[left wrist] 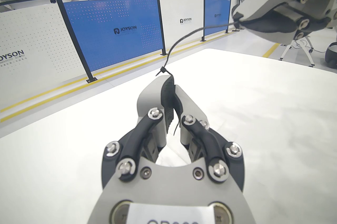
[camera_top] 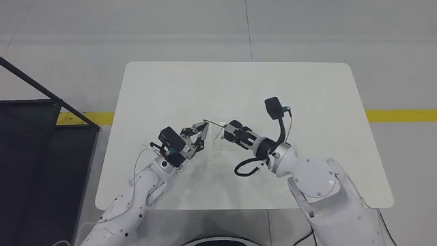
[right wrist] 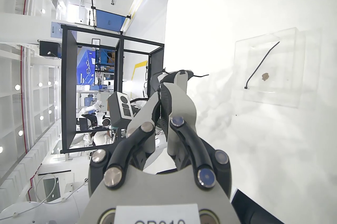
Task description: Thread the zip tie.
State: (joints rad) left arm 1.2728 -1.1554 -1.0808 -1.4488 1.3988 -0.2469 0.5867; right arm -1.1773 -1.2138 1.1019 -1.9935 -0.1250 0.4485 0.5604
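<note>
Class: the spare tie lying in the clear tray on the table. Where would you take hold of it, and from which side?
Probably mid-strap on the spare tie, straight down from above, pinching across it. It lies flat in the tray, whose rim seems to bar a sideways approach; a middle grip leaves head and tip free for threading.

Left gripper (left wrist: 169, 85) was closed on the black zip tie (left wrist: 179, 41), fingers pressed together, with the tie's small head just past the fingertips. From the head the strap arced upward to the right gripper (left wrist: 238, 21), whose closed tips pinched its other end. Both were above the white tabletop (left wrist: 263, 117). Blue and white fence panels (left wrist: 113, 33) stood beyond the tabletop.
</note>
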